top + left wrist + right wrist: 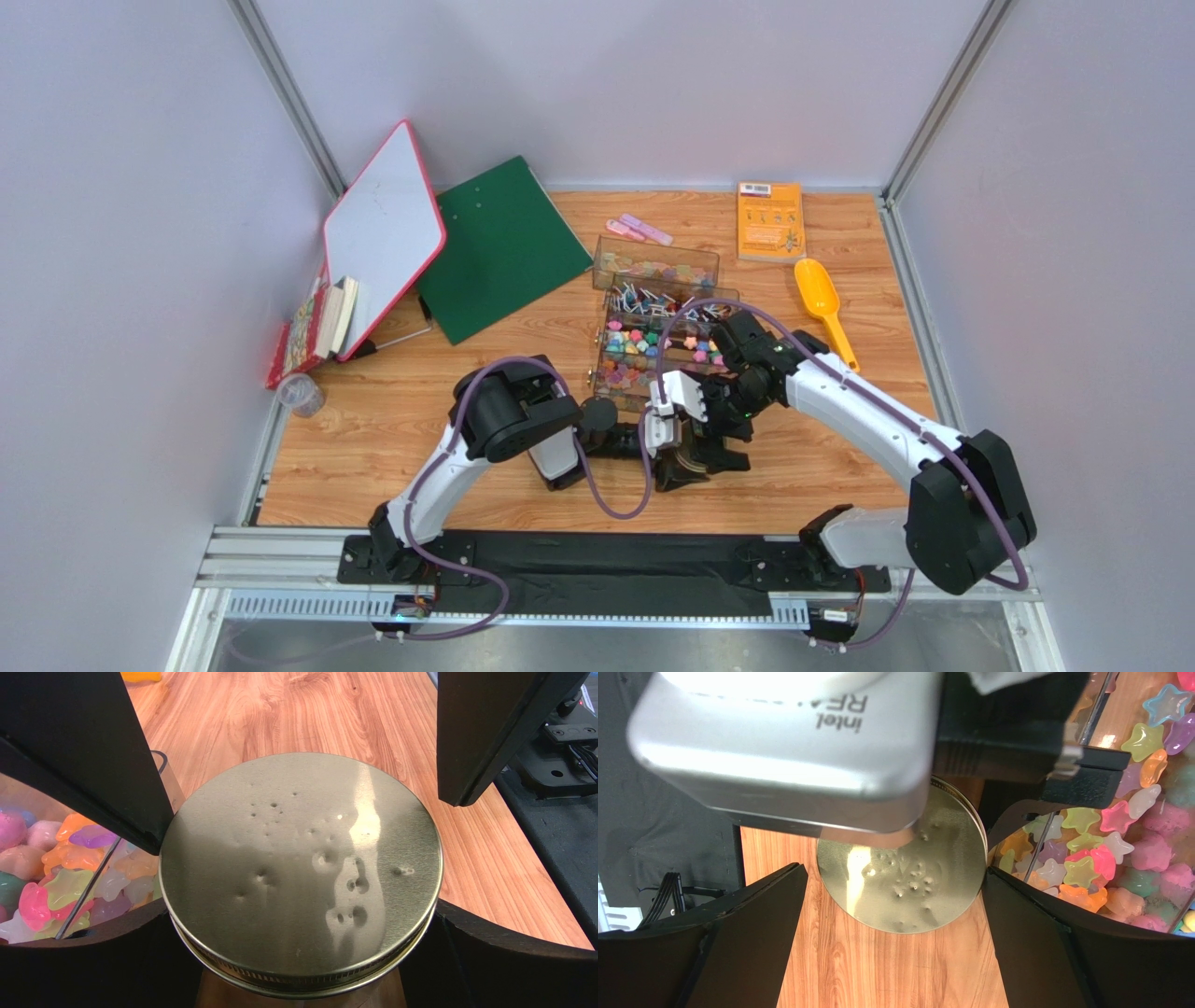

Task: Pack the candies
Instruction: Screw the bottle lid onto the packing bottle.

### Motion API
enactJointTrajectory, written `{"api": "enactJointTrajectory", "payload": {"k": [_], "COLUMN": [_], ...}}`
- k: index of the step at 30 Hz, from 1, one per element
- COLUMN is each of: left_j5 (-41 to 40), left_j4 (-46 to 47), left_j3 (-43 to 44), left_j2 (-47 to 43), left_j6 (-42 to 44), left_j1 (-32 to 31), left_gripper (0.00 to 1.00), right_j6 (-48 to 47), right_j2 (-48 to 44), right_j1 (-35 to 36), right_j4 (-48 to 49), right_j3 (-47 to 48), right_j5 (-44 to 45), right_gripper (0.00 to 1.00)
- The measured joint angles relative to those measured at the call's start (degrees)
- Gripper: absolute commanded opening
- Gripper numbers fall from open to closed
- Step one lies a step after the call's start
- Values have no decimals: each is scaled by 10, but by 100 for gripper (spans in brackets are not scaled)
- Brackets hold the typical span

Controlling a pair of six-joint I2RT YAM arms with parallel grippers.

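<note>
Left claw [302,777]: jaws spread wide either side of the gold lid [302,875], gripping it.
Right claw [892,952]: wide too, poised just above that same lid, nothing held.
Candies [1137,833]: bright stars and lumps heaped in the clear divided box [657,329], right beside the lid.
Lid: flat, dimpled, over the wooden counter [316,714].
Yellow scoop [822,303]: lying well off to the right.

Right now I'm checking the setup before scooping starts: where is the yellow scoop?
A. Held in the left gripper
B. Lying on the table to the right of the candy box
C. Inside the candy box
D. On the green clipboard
B: in the top view the yellow scoop lies on the bare table, right of the clear candy box, with neither gripper on it.
</note>
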Motion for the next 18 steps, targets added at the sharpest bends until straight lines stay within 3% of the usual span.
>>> {"api": "enactJointTrajectory", "payload": {"k": [18], "left_j5": [15], "left_j4": [-10], "left_j3": [7], "left_j2": [0], "left_j6": [0], "left_j1": [3], "left_gripper": [0], "right_j6": [0], "right_j2": [-60], "right_j1": [0], "right_j4": [24], "right_j3": [-47], "right_j5": [21], "right_gripper": [100]}}
